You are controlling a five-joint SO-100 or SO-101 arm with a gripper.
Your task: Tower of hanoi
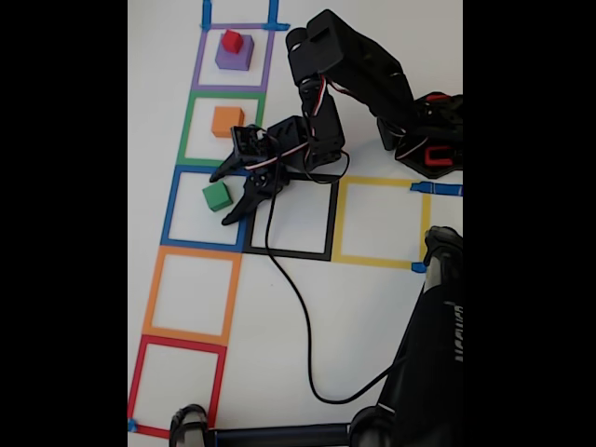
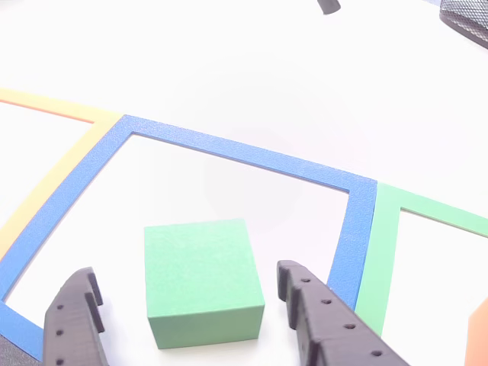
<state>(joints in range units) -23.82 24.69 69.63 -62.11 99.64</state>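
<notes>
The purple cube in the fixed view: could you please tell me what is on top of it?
The red cube sits on the purple cube. The purple top beneath it is covered.

orange cube (image 2: 480, 335): cut by the right edge of the other view, a sliver showing
gripper (image 2: 187, 293): fingers run off the bottom edge there, their bases unseen
green cube (image 2: 202, 280): far and under faces hidden
red square (image 1: 177, 384): bottom edge partly covered by a dark stand (image 1: 189, 426) in the fixed view
black square (image 1: 291, 219): upper side hidden under the arm
mesh object (image 2: 465, 19): clipped at top right corner, too little to identify
</notes>
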